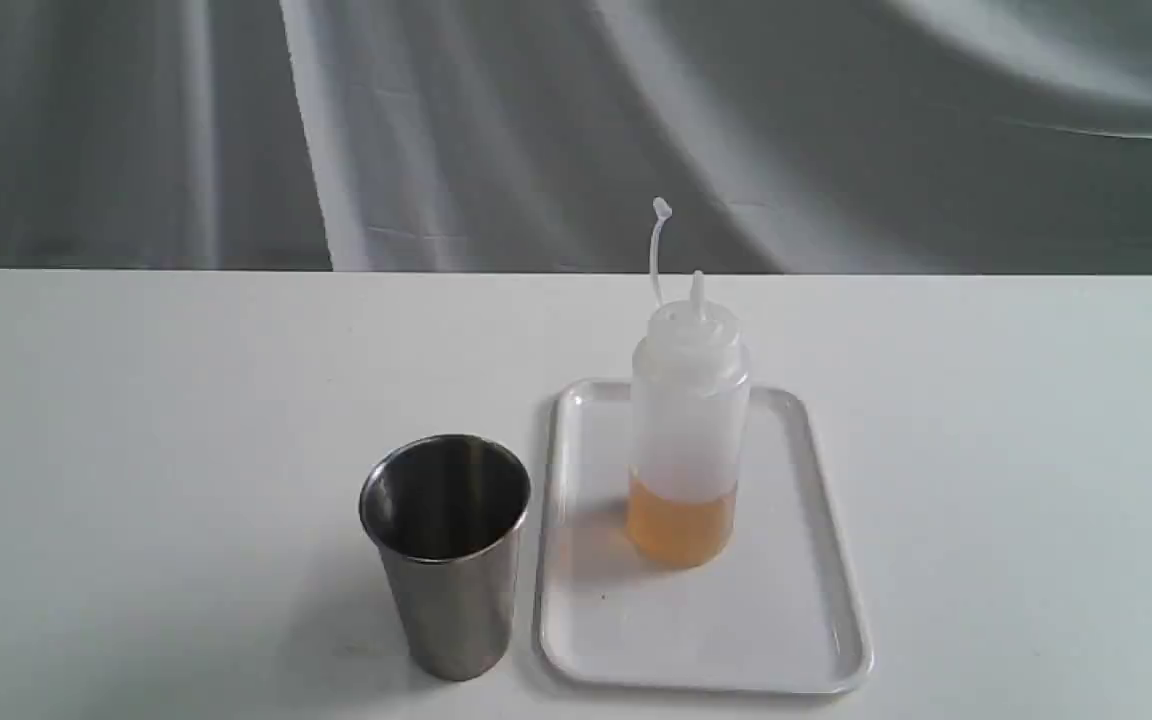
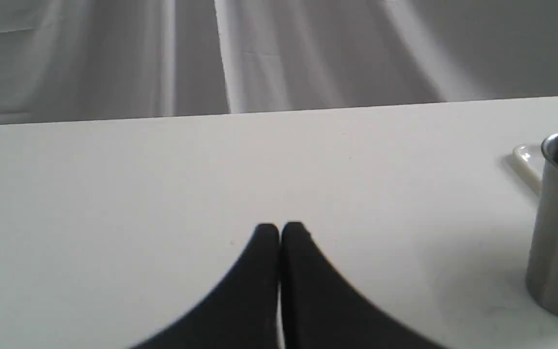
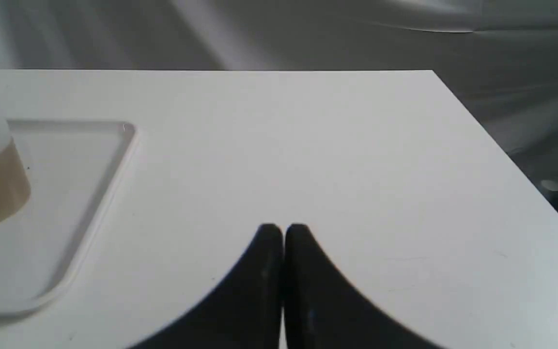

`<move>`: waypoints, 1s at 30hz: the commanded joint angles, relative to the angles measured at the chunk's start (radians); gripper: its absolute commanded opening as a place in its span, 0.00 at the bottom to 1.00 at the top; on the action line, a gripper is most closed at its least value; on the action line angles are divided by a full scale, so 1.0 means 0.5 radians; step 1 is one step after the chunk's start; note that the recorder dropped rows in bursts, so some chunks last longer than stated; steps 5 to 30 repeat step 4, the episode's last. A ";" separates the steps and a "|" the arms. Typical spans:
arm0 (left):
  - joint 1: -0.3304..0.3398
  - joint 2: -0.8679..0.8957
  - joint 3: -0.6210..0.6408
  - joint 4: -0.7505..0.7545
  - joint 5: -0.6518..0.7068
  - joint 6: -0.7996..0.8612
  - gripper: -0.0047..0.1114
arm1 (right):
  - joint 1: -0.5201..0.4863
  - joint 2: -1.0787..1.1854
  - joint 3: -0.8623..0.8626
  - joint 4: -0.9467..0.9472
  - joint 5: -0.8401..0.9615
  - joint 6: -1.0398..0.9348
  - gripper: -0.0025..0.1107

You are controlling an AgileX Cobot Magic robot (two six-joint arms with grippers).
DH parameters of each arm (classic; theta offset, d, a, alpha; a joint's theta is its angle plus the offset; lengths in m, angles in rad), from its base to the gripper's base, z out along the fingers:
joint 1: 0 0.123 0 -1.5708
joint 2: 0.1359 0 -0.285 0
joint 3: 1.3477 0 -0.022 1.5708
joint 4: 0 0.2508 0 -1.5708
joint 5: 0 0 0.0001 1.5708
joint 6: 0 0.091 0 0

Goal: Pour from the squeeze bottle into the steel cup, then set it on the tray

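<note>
Both arms hang back with nothing held, and the bottle stands on the tray.

Nearest me, the left gripper point(image 2: 280, 228) and the right gripper point(image 3: 283, 228) each hover well above the bare table point(image 1: 136, 450), jaws pressed together on nothing. Neither arm reaches into the exterior view. Further in, the steel cup point(image 1: 446, 560) stands upright just beside the left rim of the tray point(image 1: 716, 630), its inside too dark to show any liquid. Beyond it, the squeeze bottle point(image 1: 688, 430) stands upright on the tray's far half, cap strap raised, amber liquid in its lower third. I'd judge the pour either not begun or already done. If not begun, the right gripper must open, close gently round the soft bottle, then carry it over to the cup.
</note>
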 commanded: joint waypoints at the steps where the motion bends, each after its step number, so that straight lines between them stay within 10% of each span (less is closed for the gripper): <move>1: 0.003 -0.005 0.009 -0.002 -0.015 -0.012 0.04 | -0.016 -0.004 0.006 0.011 0.003 -0.016 0.02; 30: 0.003 -0.005 0.009 -0.002 -0.015 -0.012 0.04 | -0.016 -0.004 0.006 0.011 0.003 -0.016 0.02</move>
